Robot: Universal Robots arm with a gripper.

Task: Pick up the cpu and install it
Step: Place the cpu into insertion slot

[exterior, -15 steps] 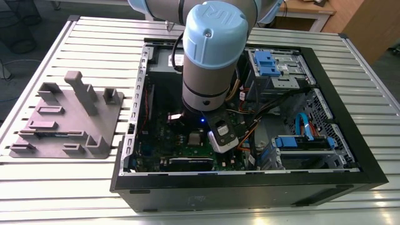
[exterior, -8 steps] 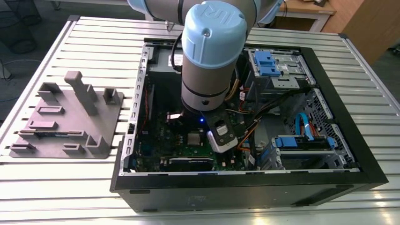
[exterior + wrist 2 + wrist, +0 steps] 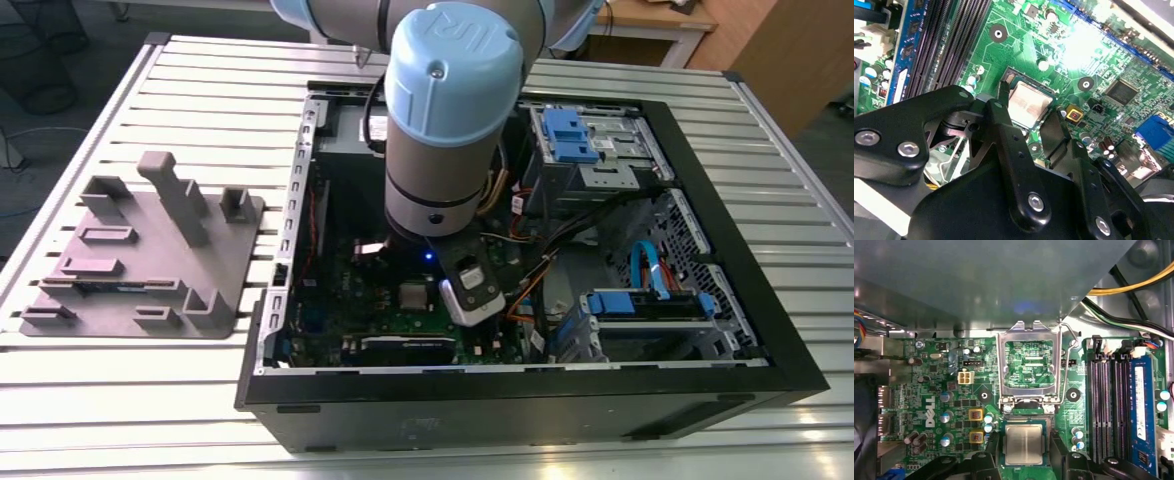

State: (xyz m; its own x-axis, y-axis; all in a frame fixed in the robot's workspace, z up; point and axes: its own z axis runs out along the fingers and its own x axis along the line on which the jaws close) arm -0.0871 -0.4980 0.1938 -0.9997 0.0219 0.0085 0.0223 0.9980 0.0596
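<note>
I make out a white logo (image 3: 930, 410) on the green motherboard (image 3: 914, 385), a pale printed label (image 3: 1139, 400) on the blue memory stick (image 3: 1143, 440), and embossed letters on the arm's joint cap (image 3: 451, 60).

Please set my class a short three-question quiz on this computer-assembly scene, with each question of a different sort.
1. True or false: the hinged socket frame stands open.
2. Where is the cpu? A: in the socket, straddled by the pincer. B: on the grey stand beside the case. C: on the memory slots.
3. Fill in: the motherboard is ___ in colour.
Key: 1 true; 2 A; 3 green.
</note>
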